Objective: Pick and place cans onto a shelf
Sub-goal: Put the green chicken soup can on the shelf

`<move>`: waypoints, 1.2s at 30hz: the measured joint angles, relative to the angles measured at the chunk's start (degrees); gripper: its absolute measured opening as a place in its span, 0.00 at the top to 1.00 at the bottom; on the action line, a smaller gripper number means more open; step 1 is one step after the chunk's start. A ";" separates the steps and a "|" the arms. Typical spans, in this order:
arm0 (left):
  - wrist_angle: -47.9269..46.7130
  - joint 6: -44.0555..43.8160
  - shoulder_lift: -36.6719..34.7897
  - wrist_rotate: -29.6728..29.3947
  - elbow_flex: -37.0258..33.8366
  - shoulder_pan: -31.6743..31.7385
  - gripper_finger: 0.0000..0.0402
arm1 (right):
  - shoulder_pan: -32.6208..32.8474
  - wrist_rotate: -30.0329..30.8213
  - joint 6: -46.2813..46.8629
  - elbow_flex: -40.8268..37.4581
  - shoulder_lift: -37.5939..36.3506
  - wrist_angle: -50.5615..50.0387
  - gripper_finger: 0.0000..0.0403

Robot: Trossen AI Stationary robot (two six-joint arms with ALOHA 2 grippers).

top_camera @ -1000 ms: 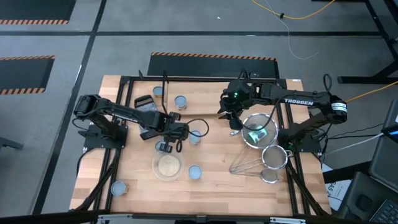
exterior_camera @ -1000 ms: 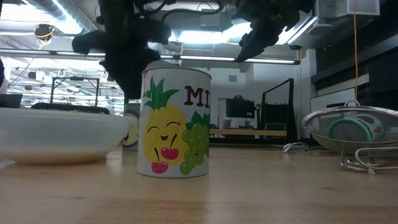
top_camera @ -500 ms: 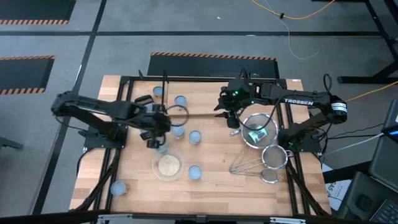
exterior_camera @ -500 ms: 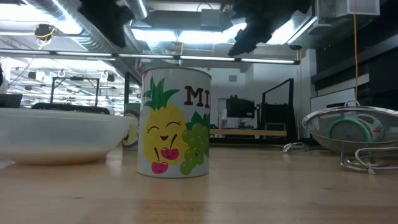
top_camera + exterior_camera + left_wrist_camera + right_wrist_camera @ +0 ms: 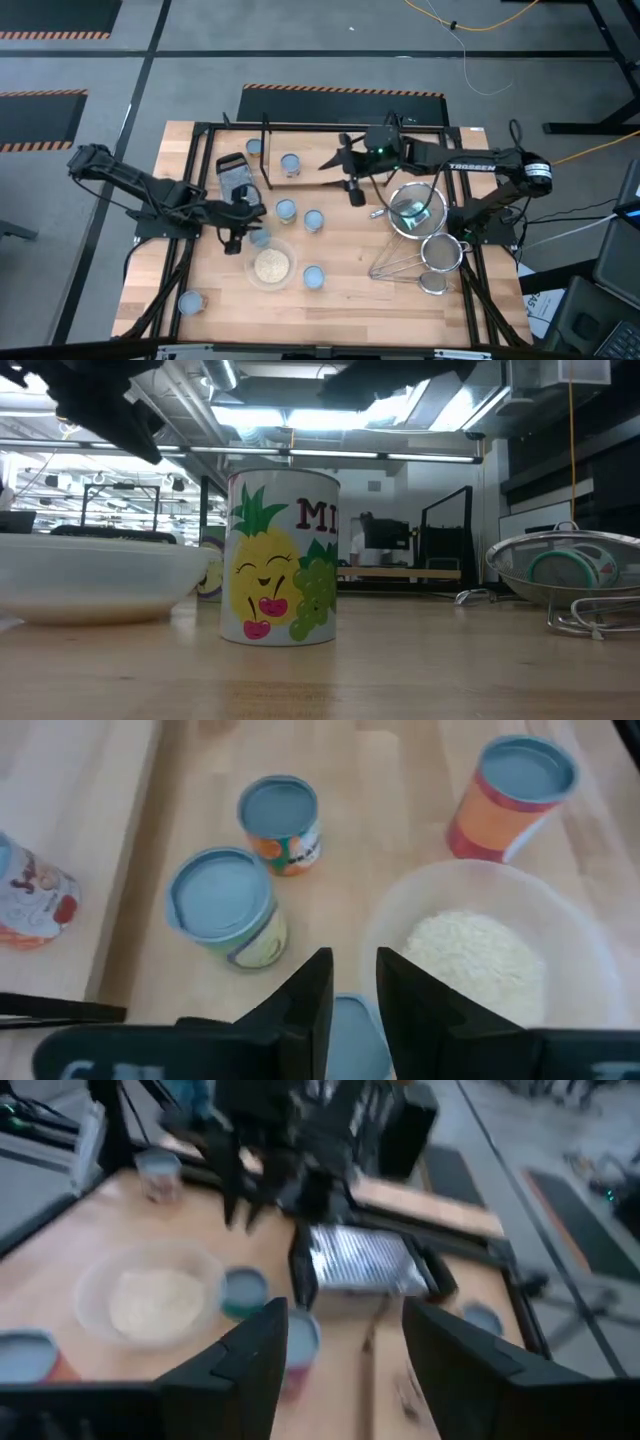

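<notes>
The left gripper hangs over the middle-left of the table, right above a can that sits against the rim of the clear bowl of grains; its fingers stand a narrow gap apart with that can's blue top showing between them, and they do not grip it. Two more cans stand just ahead of it, side by side with a neighbour, and another sits beside the bowl nearer the front. One can waits alone at the front-left corner, and two stand at the back near the black wire frame. The right gripper reaches across the back-centre, fingers spread wide and holding nothing. Beside it lie wire strainers on the right side.
</notes>
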 joint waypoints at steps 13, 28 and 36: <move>5.04 0.34 -0.64 -5.38 -4.12 -0.24 0.82 | 1.44 -5.89 -0.16 12.25 16.50 1.11 0.49; 5.30 0.23 -0.62 -5.36 -4.12 -0.24 0.82 | 1.49 -13.91 -4.55 22.79 31.23 -8.73 0.49; 5.32 0.23 -0.62 -5.34 -4.14 -0.24 0.82 | 1.72 -14.30 -9.24 21.77 31.23 -8.88 0.49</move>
